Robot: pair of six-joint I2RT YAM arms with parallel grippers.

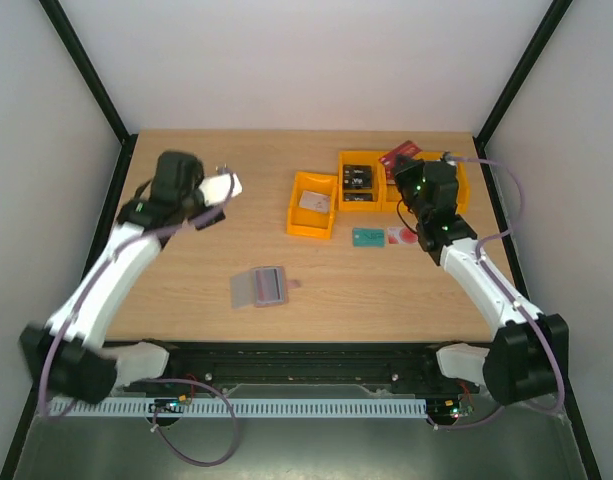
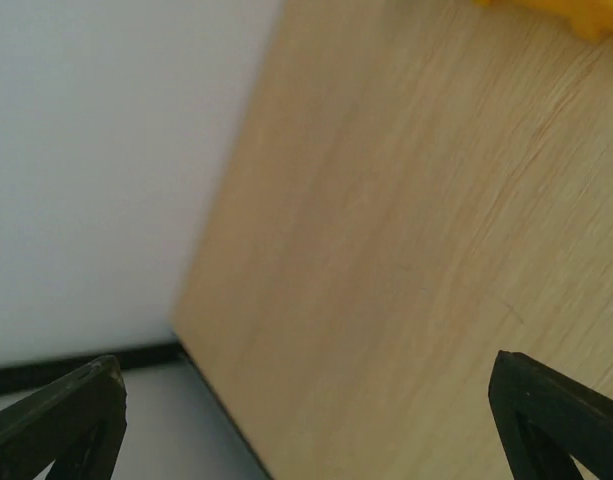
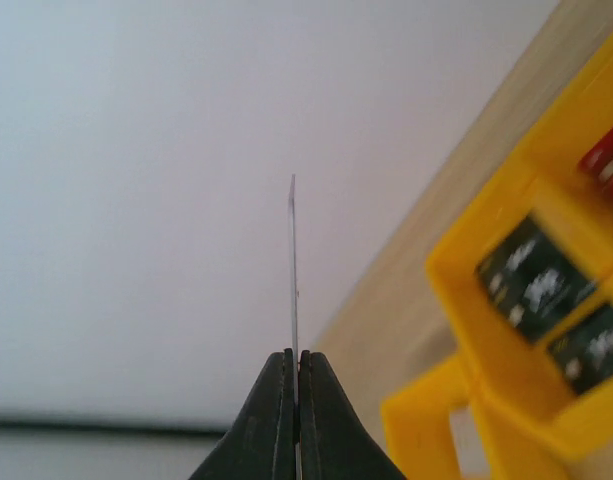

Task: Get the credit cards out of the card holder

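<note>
card holder (image 1: 259, 288): flat on the tabletop (image 1: 186, 270), near the middle, well apart from both claws
right claw (image 3: 294, 357): pinched tight on a thin card (image 3: 293, 260) that is seen edge-on and stands straight up from the tips; can't tell its colour
left claw (image 2: 304, 380): spread wide, holding nothing, over bare wood at the far left
red-and-white card (image 1: 401, 237): flat on the tabletop, just beside teal card (image 1: 367, 237)
orange bins (image 1: 294, 200): just behind those two cards, dark packets in one
</note>
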